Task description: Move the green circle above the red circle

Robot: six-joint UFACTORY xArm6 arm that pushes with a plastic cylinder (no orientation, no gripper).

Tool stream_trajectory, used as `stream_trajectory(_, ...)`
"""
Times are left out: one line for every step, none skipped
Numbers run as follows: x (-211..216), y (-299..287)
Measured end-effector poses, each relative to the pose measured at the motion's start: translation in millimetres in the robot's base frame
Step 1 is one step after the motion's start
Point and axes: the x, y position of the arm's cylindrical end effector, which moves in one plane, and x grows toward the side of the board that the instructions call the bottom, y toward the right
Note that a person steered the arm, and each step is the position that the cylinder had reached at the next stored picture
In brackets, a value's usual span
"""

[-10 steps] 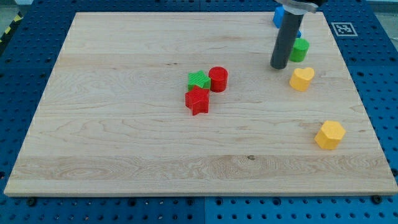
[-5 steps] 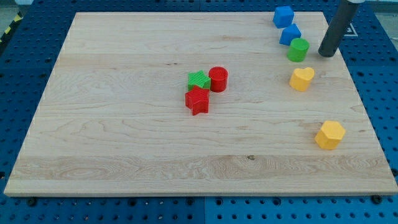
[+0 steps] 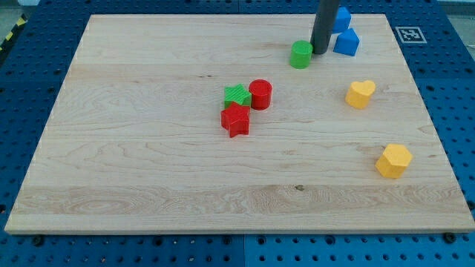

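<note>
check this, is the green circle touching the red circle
No, the green circle sits apart from the red circle, up toward the view's top right, with my tip right beside it.

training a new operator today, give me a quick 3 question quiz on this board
1. True or false: my tip is at the view's right of the green circle.
2. Which block lies nearest the red circle: a) yellow heart b) green star c) yellow hexagon?
3. How many blue blocks are there?

Key: 1 true, close beside it. 2 b. 3 two, one blue block in front and another blue block partly behind the rod.
</note>
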Motion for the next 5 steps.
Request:
stream_trajectory(5,-20)
stream_trajectory(16,-35)
stream_trajectory(20,-45)
stream_trajectory(33,-57)
stream_trajectory(65,-63)
